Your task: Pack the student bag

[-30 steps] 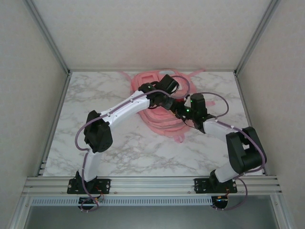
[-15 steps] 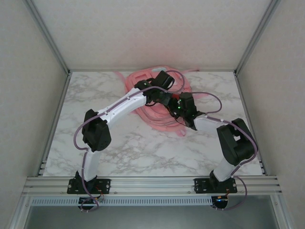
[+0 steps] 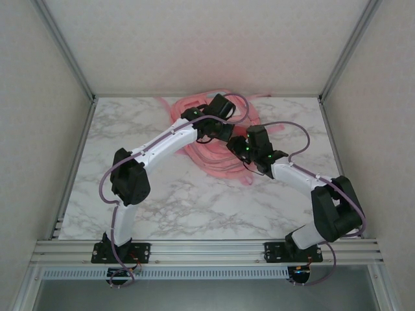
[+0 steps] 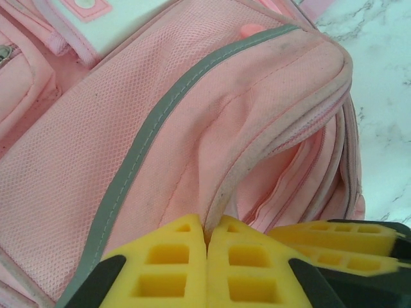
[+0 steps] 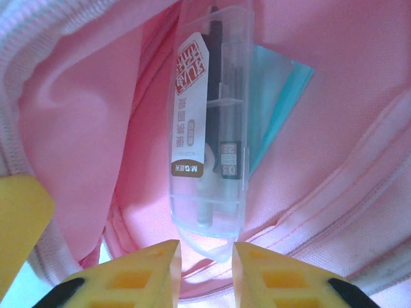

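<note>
The left gripper (image 4: 207, 253) has its yellow fingertips pressed together. A piped rim of the student bag (image 4: 128, 147) runs down into the seam between them, so the jaws are clamped on that pink edge. Above the tips the rim curves up and right along the bag's opening. Left of it lies a pink mesh panel crossed by a grey trim strip (image 4: 160, 122), and a white patch (image 4: 96, 16) sits at the top left.

The right gripper (image 5: 207, 256) has its fingertips a narrow way apart. The rounded lower end of a clear plastic pen case (image 5: 205, 128) sits in the gap. I cannot tell whether the pads press on it or only flank it. The case stands nearly upright inside a pink pocket of the bag. It carries a red and brown printed label and holds a black pen. A flat teal item (image 5: 276, 109) is tucked behind it to the right.

From above, the bag lies at the far middle of the marble table (image 3: 130, 129), under both wrists, which meet over it.
</note>
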Robot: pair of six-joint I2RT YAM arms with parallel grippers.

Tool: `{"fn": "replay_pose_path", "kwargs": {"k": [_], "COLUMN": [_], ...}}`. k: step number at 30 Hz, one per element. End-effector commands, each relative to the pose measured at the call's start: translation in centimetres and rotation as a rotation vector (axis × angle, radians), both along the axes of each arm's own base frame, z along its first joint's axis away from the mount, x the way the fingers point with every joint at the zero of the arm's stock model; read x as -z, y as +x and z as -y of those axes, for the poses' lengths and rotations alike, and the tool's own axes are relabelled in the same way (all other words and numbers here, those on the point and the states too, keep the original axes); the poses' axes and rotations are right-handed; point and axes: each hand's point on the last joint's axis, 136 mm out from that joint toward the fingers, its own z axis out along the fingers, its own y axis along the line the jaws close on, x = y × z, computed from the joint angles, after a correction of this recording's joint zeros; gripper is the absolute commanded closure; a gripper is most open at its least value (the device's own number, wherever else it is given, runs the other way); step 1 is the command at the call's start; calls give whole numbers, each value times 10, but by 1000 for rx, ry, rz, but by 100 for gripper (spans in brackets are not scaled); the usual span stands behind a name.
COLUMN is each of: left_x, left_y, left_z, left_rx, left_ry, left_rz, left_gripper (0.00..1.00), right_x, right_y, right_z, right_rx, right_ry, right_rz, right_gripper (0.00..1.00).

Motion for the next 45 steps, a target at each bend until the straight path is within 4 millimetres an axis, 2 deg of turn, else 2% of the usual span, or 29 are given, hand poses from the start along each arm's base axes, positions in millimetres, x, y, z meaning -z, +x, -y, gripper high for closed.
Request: {"fn": "replay_pose_path", "kwargs": {"k": [1, 4, 8, 10, 12, 15, 18, 21, 23, 26, 29, 33, 37, 39, 41, 42, 43, 45], "left_x": [-52, -52, -51, -50, -50, -54, -64, -75, -82, -83, -69, -37, 0, 18, 32, 37, 39, 40], "left_y": [-6, -10, -14, -14, -12, -6, 1, 5, 9, 12, 18, 21, 23, 23, 23, 22, 22, 21], "left_z": [9, 12, 16, 17, 13, 3, -13, -30, -46, -69, -102, -144, -180, -191, -195, -192, -189, -179], "left_rx": [2, 6, 11, 7, -8, -48, -90, -126, -167, -228, -332, -489, -622, -667, -679, -671, -656, -605], "left_ry": [-157, -180, -206, -208, -199, -181, -182, -225, -256, -289, -294, -345, -408, -447, -488, -504, -515, -549], "left_rz": [38, 19, -4, -7, 4, 39, 61, 65, 73, 79, 80, 37, -33, -77, -125, -139, -145, -152], "left_gripper": [100, 100, 100, 100, 100, 99, 84, 45, 28, 22, 16, 11, 10, 14, 23, 30, 38, 45], "right_x": [-1, 5, -10, -19, -22, -19, -14, -13, -17, -22, -28, -33, -41, -43, -46, -44, -43, -39], "right_y": [14, 25, 33, 33, 27, 10, -16, -42, -56, -68, -71, -68, -62, -61, -59, -57, -54, -49], "right_z": [-16, -29, -58, -65, -60, -42, -17, 7, 20, 29, 29, 11, -24, -41, -58, -65, -71, -79], "right_rx": [-48, -65, -148, -173, -175, -160, -154, -157, -167, -169, -134, -135, -216, -233, -243, -243, -239, -226], "right_ry": [-2, 30, 134, 152, 127, 51, -43, -139, -194, -240, -262, -350, -455, -482, -502, -516, -526, -532], "right_rz": [33, 36, 94, 113, 114, 92, 64, 40, 26, 10, 3, 42, 78, 77, 93, 91, 87, 74], "right_gripper": [79, 82, 84, 83, 82, 79, 74, 64, 57, 48, 40, 34, 34, 34, 35, 35, 35, 35]}}
